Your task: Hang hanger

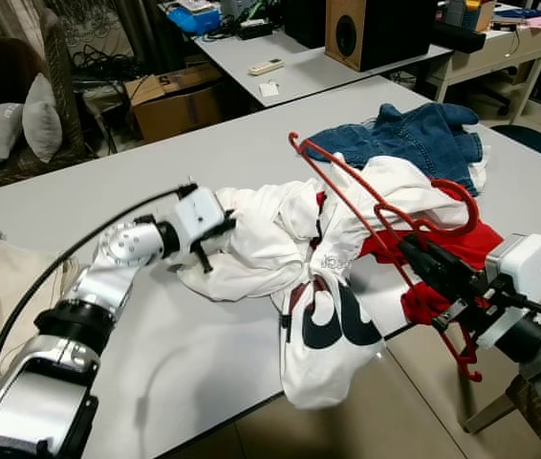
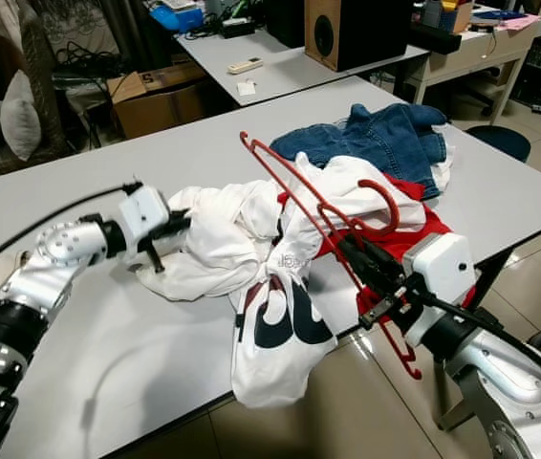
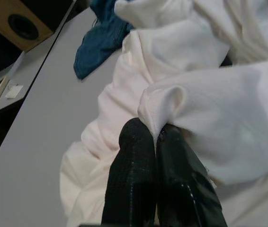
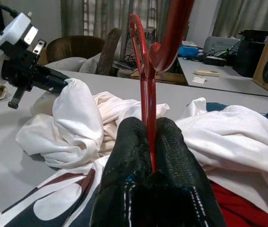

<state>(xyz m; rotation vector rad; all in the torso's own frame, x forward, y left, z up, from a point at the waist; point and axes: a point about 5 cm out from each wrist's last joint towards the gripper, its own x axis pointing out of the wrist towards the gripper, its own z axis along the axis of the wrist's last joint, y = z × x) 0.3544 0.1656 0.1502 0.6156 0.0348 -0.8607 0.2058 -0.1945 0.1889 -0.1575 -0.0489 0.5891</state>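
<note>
A red plastic hanger (image 4: 146, 71) is held tilted above the clothes pile, its thick hook curve (image 1: 462, 194) over the shirt. My right gripper (image 1: 412, 251) is shut on its bar near the table's front right edge, fingers (image 4: 172, 142) pressed on both sides. A white T-shirt (image 1: 270, 239) with a dark print is crumpled on the grey table (image 1: 108, 201) and droops over the front edge. My left gripper (image 1: 225, 227) is shut on a fold of the shirt at its left side, and that pinch is seen close up (image 3: 155, 130).
Blue denim clothing (image 1: 414, 139) and a red garment (image 1: 462, 244) lie behind and under the shirt. A second table holds a remote (image 1: 269, 65) and a speaker (image 1: 352, 33). A cardboard box (image 1: 170, 96) and a cushioned armchair (image 1: 8, 124) stand at the back left.
</note>
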